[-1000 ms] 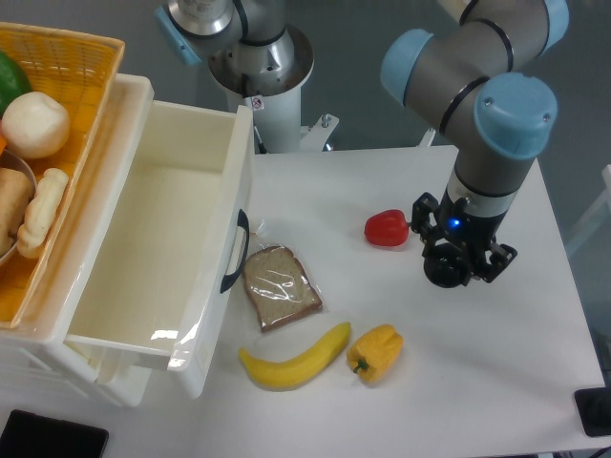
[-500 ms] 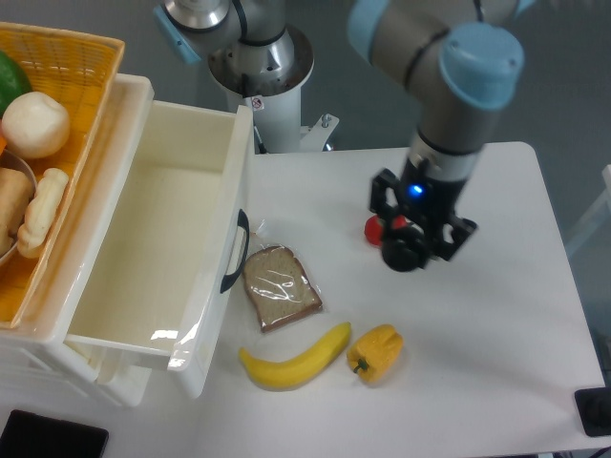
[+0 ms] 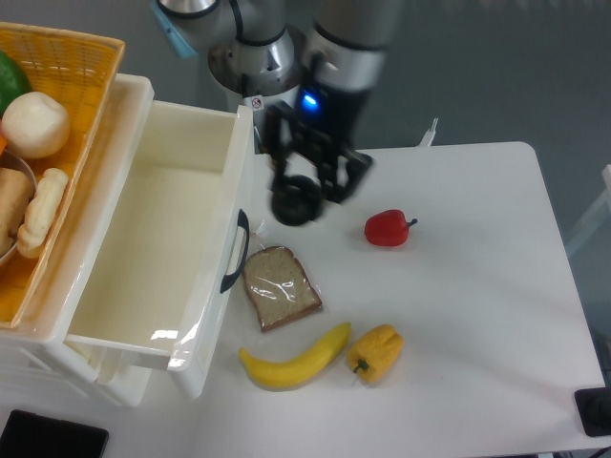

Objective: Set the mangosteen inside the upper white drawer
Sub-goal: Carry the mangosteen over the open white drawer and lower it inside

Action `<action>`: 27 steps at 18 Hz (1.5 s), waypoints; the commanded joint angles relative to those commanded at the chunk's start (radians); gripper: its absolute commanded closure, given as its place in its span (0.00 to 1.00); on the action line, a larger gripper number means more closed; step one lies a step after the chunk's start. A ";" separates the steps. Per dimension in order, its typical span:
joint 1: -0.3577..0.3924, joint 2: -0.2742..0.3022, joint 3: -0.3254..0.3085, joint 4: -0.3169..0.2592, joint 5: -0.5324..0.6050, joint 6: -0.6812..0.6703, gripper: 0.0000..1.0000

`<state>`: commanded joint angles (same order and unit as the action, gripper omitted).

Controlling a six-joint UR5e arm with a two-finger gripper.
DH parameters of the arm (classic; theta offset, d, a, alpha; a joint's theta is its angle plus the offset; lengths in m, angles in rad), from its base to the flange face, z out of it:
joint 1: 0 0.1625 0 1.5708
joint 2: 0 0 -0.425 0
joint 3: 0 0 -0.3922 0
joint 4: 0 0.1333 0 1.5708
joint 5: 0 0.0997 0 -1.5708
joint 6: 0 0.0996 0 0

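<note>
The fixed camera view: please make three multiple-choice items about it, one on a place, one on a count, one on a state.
1. Where is the mangosteen?
A. in the hand, above the table beside the drawer front
B. inside the upper white drawer
C. lying next to the banana

2. How many peppers lie on the table?
A. one
B. two
C. four

3. What is the state of the upper white drawer?
A. pushed shut
B. pulled open, nothing seen inside
C. open and full of fruit

Answers:
1. A: the hand grips the dark fruit right of the handle.
2. B: a red pepper and a yellow pepper.
3. B: its white interior shows bare.
</note>
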<state>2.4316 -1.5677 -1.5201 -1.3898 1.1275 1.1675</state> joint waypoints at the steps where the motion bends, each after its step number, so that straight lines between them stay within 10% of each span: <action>1: -0.015 0.002 -0.005 0.002 0.000 -0.003 0.95; 20: -0.181 -0.097 -0.071 0.012 0.005 0.072 0.85; 27: -0.181 -0.124 -0.066 0.015 0.006 0.098 0.43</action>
<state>2.2503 -1.6919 -1.5862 -1.3744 1.1336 1.2655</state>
